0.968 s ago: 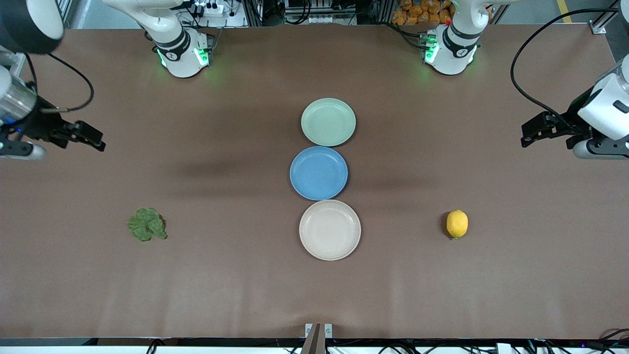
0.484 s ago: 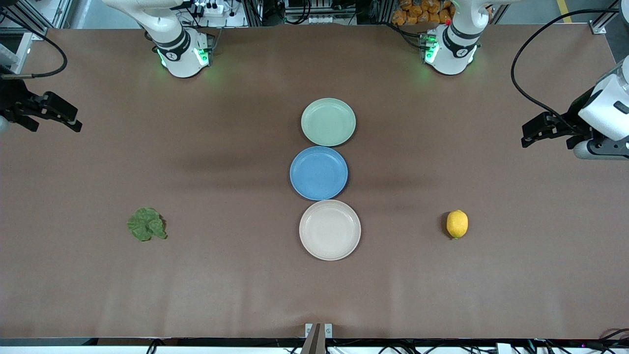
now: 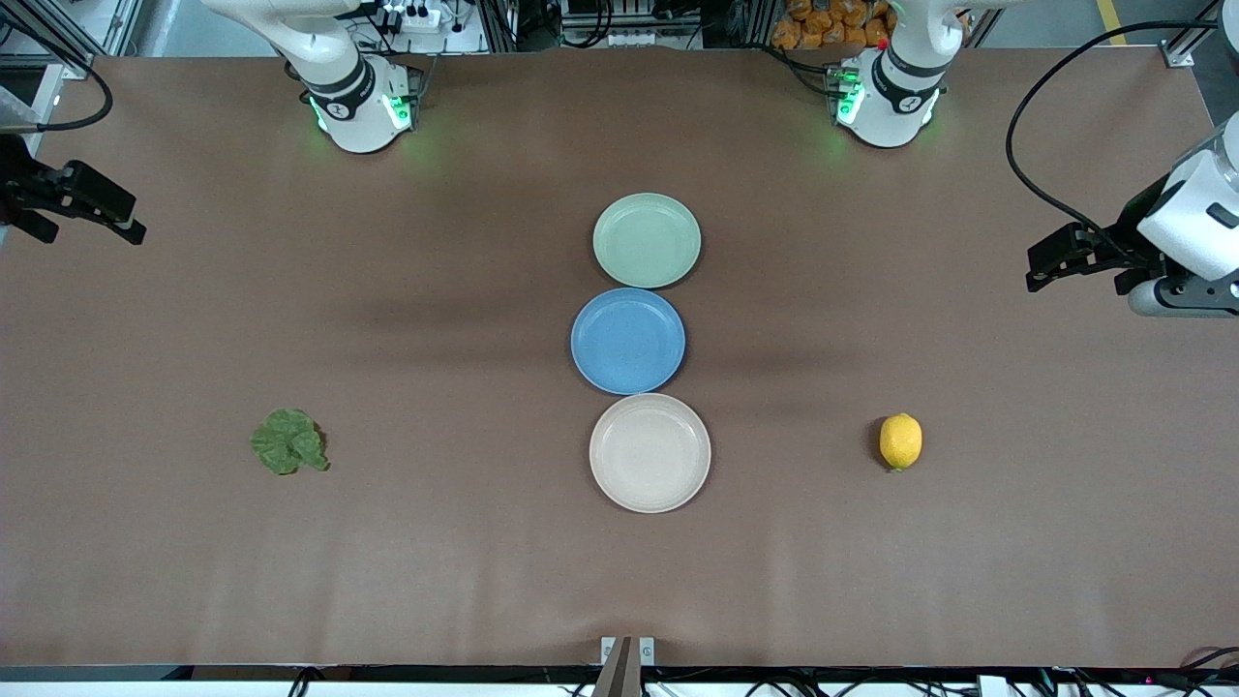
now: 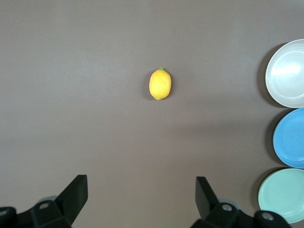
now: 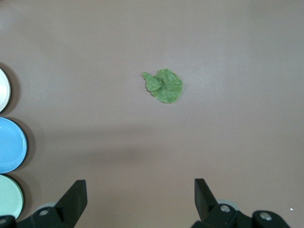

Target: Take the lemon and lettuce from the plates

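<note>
The yellow lemon (image 3: pixel 900 441) lies on the bare table toward the left arm's end, beside the empty beige plate (image 3: pixel 649 452). It also shows in the left wrist view (image 4: pixel 160 84). The green lettuce (image 3: pixel 288 441) lies on the bare table toward the right arm's end, and shows in the right wrist view (image 5: pixel 164 85). The mint plate (image 3: pixel 647 240) is empty too. My left gripper (image 3: pixel 1053 260) is open and empty, high over the table's left-arm end (image 4: pixel 141 194). My right gripper (image 3: pixel 87 205) is open and empty, high over the table's right-arm end (image 5: pixel 140 195).
An empty blue plate (image 3: pixel 627 341) sits between the mint and beige plates in a row down the table's middle. The three plates show at the edge of both wrist views. Black cables hang by each arm at the table's ends.
My right gripper has risen nearly straight up. The left arm, lemon, lettuce and plates have stayed put.
</note>
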You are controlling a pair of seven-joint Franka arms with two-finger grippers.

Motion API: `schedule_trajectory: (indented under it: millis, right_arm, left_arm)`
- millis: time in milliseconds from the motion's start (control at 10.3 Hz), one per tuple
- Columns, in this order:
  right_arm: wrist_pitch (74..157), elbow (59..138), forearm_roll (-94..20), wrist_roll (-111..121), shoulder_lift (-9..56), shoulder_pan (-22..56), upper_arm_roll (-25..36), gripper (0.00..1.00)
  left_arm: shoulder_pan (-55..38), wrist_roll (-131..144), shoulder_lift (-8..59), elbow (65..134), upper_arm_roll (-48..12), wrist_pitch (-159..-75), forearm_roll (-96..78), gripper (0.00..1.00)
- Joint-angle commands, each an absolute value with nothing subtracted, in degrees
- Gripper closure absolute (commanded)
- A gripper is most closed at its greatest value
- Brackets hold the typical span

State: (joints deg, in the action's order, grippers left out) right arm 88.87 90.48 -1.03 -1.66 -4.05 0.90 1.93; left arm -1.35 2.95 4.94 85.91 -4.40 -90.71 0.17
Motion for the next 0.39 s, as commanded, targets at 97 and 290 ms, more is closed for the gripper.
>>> schedule_trajectory:
  millis: [97,290]
  right_arm:
    - [87.3,87.9,-1.1,-2.0,-3.1,0.7,1.8,0.00]
    - [87.2,87.9,-1.1,-2.0,-3.1,0.6,1.8,0.00]
  left_arm:
    - [-0.8,1.7,5.0,85.6,-4.7,-89.8,0.8,0.00]
    - [-0.7,1.1,5.0,85.7,-4.7,-89.8,0.7,0.00]
